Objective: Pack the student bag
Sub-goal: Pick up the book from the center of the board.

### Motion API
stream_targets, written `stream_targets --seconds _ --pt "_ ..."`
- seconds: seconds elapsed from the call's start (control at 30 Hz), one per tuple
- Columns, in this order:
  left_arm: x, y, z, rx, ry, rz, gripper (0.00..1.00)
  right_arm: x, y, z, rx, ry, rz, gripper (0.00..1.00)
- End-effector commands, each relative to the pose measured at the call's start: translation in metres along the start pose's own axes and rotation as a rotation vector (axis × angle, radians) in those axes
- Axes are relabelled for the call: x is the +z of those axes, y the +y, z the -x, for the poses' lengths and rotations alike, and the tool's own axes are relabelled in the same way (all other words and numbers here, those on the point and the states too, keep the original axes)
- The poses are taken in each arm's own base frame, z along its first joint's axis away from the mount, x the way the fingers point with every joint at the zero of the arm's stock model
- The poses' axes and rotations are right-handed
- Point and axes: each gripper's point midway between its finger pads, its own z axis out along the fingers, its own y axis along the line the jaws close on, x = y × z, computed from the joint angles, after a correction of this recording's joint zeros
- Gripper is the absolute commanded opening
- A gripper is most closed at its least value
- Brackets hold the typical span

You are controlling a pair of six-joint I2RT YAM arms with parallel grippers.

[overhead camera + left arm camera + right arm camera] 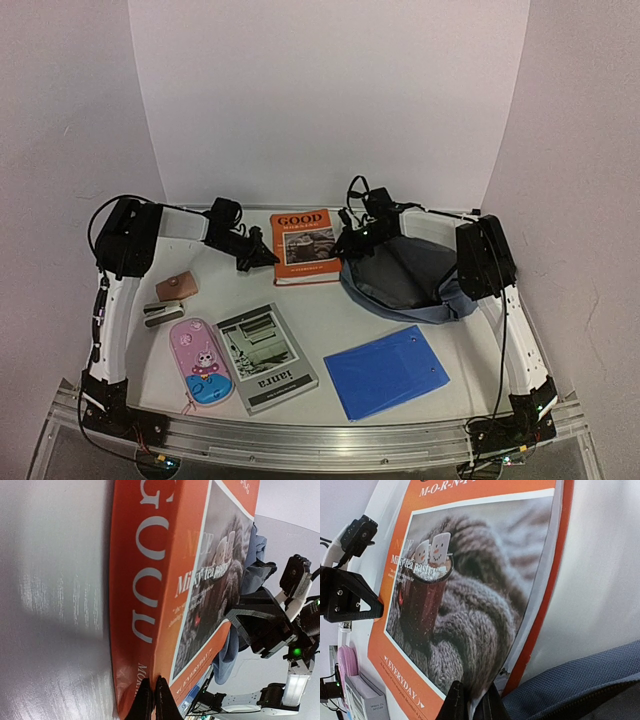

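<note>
White arm links point(108, 310) with black joints point(128, 235), looping black cables point(350, 190), black left claw point(152, 682).

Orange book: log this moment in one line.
orange book: outside student bag | left claw: shut at its edge | right claw: slightly open at its edge

White table point(335, 320): student bag point(410, 285), blue folder point(386, 371)

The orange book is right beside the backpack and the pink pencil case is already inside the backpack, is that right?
Not quite. The pink pencil case is not inside the student bag; it lies on the table at the front left, as the top external view shows. The orange book is indeed beside the bag.
</note>
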Motion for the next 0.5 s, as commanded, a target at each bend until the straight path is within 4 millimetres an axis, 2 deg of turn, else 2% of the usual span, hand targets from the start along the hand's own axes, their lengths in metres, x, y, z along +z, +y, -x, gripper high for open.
stream_targets --seconds 0.0,0.1,0.2,0.23,0.3,0.47 --pt "0.009 -0.033 -0.018 0.086 0.047 -0.019 0.00 0.029 0.009 -0.048 -0.015 0.134 -0.028 0.29" --pt "-0.013 -0.043 -0.013 0.051 0.019 -0.060 0.00 0.005 0.008 -0.027 -0.014 0.082 -0.049 0.67" --pt "-0.039 -0.056 -0.008 0.049 -0.025 -0.069 0.00 -0.027 0.006 0.000 -0.008 0.013 -0.065 0.91" --pt "-0.046 -0.059 -0.008 0.045 -0.032 -0.070 0.00 -0.038 0.008 0.007 -0.010 -0.007 -0.065 0.96" --pt "-0.059 -0.068 -0.010 0.034 -0.032 -0.083 0.00 -0.054 0.013 0.015 -0.013 -0.029 -0.059 0.98" --pt "-0.077 -0.082 -0.031 0.015 0.021 -0.099 0.00 -0.077 0.034 0.010 0.001 -0.025 -0.004 0.98"
